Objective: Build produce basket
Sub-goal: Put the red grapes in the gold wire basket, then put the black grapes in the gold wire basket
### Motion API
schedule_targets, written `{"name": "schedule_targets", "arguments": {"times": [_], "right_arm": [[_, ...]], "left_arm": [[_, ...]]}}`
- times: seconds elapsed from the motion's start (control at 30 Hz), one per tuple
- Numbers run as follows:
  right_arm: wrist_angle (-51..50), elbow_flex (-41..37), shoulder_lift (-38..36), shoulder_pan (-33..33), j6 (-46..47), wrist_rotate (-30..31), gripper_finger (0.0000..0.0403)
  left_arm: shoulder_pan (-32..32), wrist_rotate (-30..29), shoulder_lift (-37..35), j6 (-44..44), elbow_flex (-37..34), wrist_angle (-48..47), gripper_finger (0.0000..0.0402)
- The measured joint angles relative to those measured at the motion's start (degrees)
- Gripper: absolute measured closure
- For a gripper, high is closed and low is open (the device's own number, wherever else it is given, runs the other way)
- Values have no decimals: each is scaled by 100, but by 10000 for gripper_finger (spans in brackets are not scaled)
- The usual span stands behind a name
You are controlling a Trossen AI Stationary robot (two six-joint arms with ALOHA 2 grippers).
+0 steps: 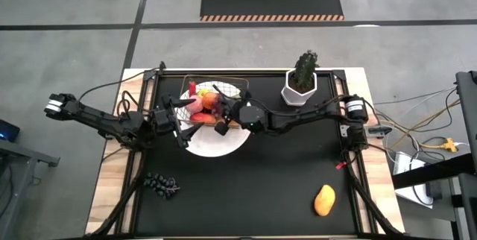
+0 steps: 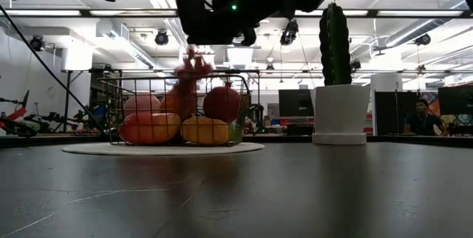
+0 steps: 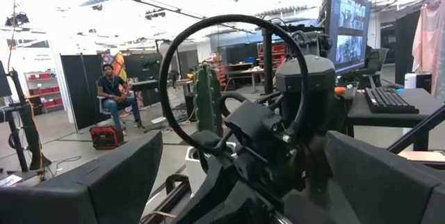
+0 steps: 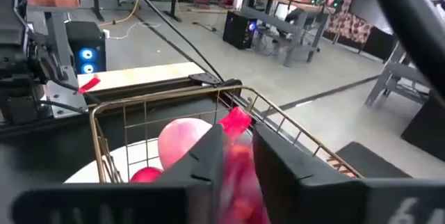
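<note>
The wire basket (image 1: pixel 223 83) stands on a round white plate (image 1: pixel 216 144) and holds several fruits: red and orange ones (image 2: pixel 151 127) and a pink peach (image 4: pixel 182 140). My right gripper (image 1: pixel 223 117) hovers over the basket, reaching in from the table's right, shut on a red grape bunch that shows blurred. My left gripper (image 1: pixel 177 119) waits open just left of the basket, with nothing between its fingers (image 3: pixel 83 182). A dark grape bunch (image 1: pixel 160 184) and a yellow mango (image 1: pixel 324 200) lie on the mat near the front. My right gripper pinches the red grape bunch between its two fingers (image 4: pixel 201 158), coming in about level from the table's right. A red chili stands in the basket past the fingertips. Seen from the low view, the red grape bunch hangs blurred below the gripper, down into the basket's open top.
A white hexagonal pot with a green cactus-like plant (image 1: pixel 299 87) stands at the back right, close to my right arm. The near half of the black mat (image 1: pixel 246 188) holds only the grapes and the mango. People sit in the room beyond the table.
</note>
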Motion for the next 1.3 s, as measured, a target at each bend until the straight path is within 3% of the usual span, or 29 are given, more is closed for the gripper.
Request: {"name": "schedule_targets", "arguments": {"times": [0.27, 0.5, 0.7, 0.93, 1.13, 1.3], "right_arm": [[-842, 44, -262, 45, 125, -2, 255], [-2392, 101, -874, 339, 180, -49, 219], [-3300, -140, -1539, 925, 107, -50, 218], [-3221, -898, -2179, 1670, -214, -189, 230], [-2752, -1710, -2549, 1859, -531, -353, 238], [-2338, -2334, -2868, 1849, -818, -359, 245]], "left_arm": [[0, 7, 19, -2, 0, 5, 20], [0, 130, 163, -162, 0, 12, 20], [2, 997, 439, -761, 20, 11, 20], [-94, 2367, 1135, -1717, 17, 335, 20], [-593, 2433, 2513, -2522, 248, 1323, 20], [-1050, 2138, 3363, -3738, 803, 1084, 20]]}}
